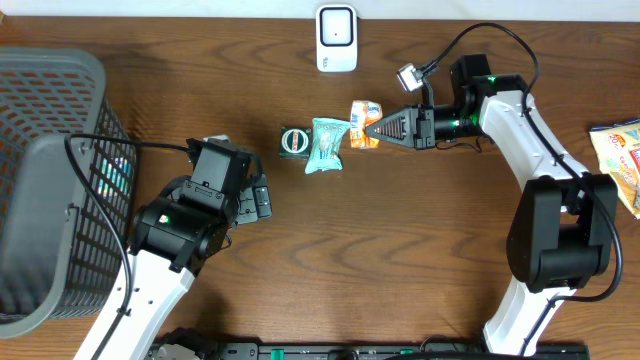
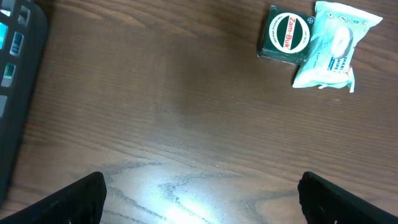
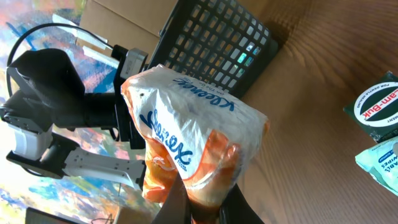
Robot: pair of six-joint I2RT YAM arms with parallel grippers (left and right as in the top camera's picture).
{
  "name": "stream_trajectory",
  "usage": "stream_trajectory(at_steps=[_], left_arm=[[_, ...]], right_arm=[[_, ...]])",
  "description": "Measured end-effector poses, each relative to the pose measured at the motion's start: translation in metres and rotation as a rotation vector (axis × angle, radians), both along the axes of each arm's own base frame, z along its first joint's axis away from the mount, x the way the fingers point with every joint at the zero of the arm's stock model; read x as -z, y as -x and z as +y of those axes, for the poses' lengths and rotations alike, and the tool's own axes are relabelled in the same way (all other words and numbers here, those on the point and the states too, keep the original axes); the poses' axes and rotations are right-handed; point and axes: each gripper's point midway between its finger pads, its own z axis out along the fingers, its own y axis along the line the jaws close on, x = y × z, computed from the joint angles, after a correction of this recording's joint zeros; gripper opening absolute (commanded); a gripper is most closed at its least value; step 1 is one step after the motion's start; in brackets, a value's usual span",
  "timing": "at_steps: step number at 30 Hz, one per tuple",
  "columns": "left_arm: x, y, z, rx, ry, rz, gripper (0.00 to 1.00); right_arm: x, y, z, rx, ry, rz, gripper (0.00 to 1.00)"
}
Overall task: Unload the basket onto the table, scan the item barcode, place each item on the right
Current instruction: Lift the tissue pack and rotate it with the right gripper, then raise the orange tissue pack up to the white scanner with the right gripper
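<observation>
Wood, dark brown and grained, makes the table [image 1: 420, 250] that carries everything, with a grey mesh basket [image 1: 50, 120] filling its left end. Of the two arms, the left one hangs well above the table near the basket, its left gripper [image 2: 199, 196] spread wide over bare wood and holding nothing. The right arm reaches in from the right side, and the right gripper [image 1: 374, 128] is clenched on an orange-and-white Kleenex tissue pack [image 3: 193, 143], pinched by one end between the fingers. At the table's far edge stands what I take for the scanner [image 1: 336, 38], a small white box with a dark window. That is the relation that counts: the pack hangs at the right gripper's tip, and the scanner lies beyond it toward the far edge and a little to the left, well apart from it — so the right arm is plainly the nearer one. The pack's long axis seems to run outward from the fingers; where its barcode sits I cannot tell. Just beside the pack lie a teal wipes packet [image 1: 327, 143] and, touching it, a green Zam-Buk tin [image 1: 294, 141] — smaller things the carry should clear.
</observation>
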Motion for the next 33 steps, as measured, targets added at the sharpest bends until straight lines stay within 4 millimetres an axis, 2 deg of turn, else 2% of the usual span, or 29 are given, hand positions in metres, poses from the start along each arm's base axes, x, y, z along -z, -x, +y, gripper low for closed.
stream_trajectory(at_steps=[12,17,21,25,29,33], left_arm=[[0.000,0.000,0.000,0.000,0.000,0.000,0.98],[0.000,0.000,0.000,0.000,0.000,0.000,0.98],[0.000,0.000,0.000,0.000,0.000,0.000,0.98],[0.000,0.000,0.000,0.000,0.000,0.000,0.98],[0.000,0.000,0.000,0.000,0.000,0.000,0.98],[0.000,0.000,0.000,0.000,0.000,0.000,0.97]], right_arm=[[0.004,0.001,0.002,-0.006,0.020,-0.009,0.01],[0.020,0.002,0.004,-0.012,0.117,-0.020,0.01],[0.053,0.003,0.004,-0.020,0.315,-0.025,0.01],[0.101,-0.007,-0.007,0.044,0.652,0.006,0.01],[0.136,-0.032,-0.035,0.221,0.979,0.022,0.01],[0.141,-0.071,-0.052,0.406,1.129,-0.082,0.01]])
